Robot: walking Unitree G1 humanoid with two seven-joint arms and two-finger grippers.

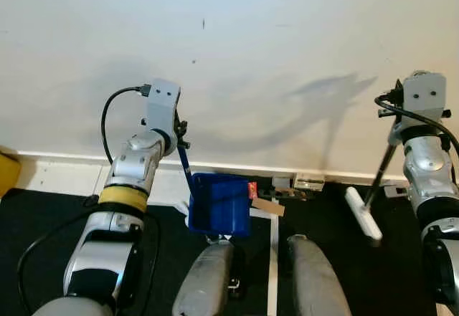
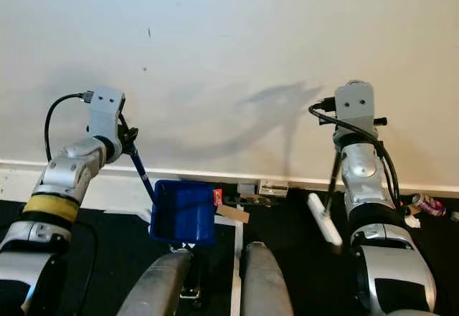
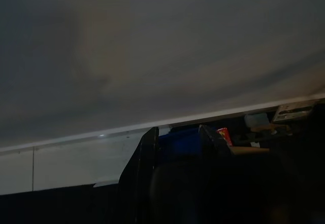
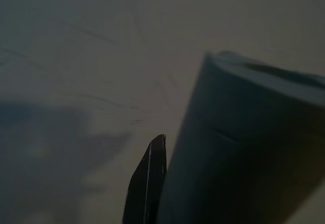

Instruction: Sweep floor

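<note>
White wall [image 1: 272, 51] w/ a pale baseboard faces us, dark floor [image 1: 50, 223] below. Our left pincer [image 1: 181, 138] is clenched on the thin blue handle of the blue dustpan [image 1: 219, 204], which sits tilted on the floor by the baseboard, just ahead of our legs. Small litter [image 1: 267, 206], incl. a red bit and a cardboard scrap, lies just beside its right edge. Our right pincer [image 2: 336, 160] grasps the dark stick of the broom [image 2: 324, 219]; its white head rests on the floor, well apart from the dustpan.
</note>
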